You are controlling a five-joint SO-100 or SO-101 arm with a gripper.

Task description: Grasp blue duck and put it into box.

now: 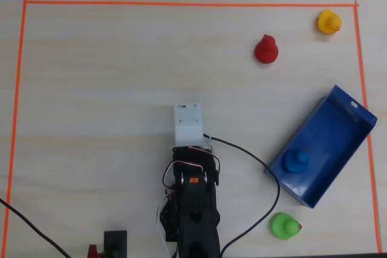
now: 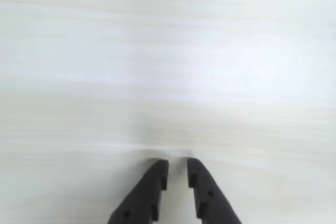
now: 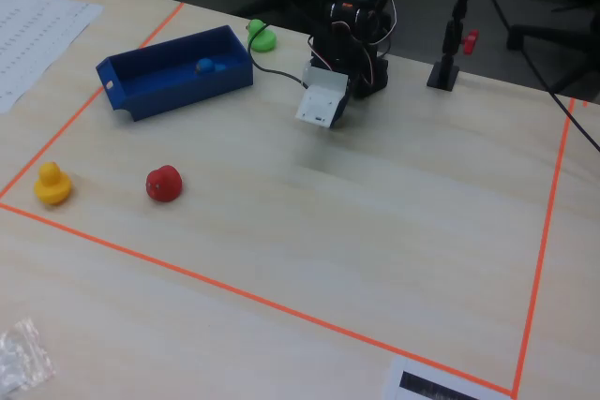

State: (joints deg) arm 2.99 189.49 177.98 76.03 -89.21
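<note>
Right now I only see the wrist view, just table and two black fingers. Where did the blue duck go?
Observer: The blue duck is already sitting inside the box, at the end nearer the arm in the overhead view.
Operator: Is the hand holding anything?
Observer: No. The hand has its fingers almost together with nothing between them, folded back near the arm's base, away from the box.
Operator: Are there other ducks?
Observer: Yes, three. The green duck is on the table just outside the box, while the red duck and the yellow duck sit near the far corner of the orange tape.
</note>
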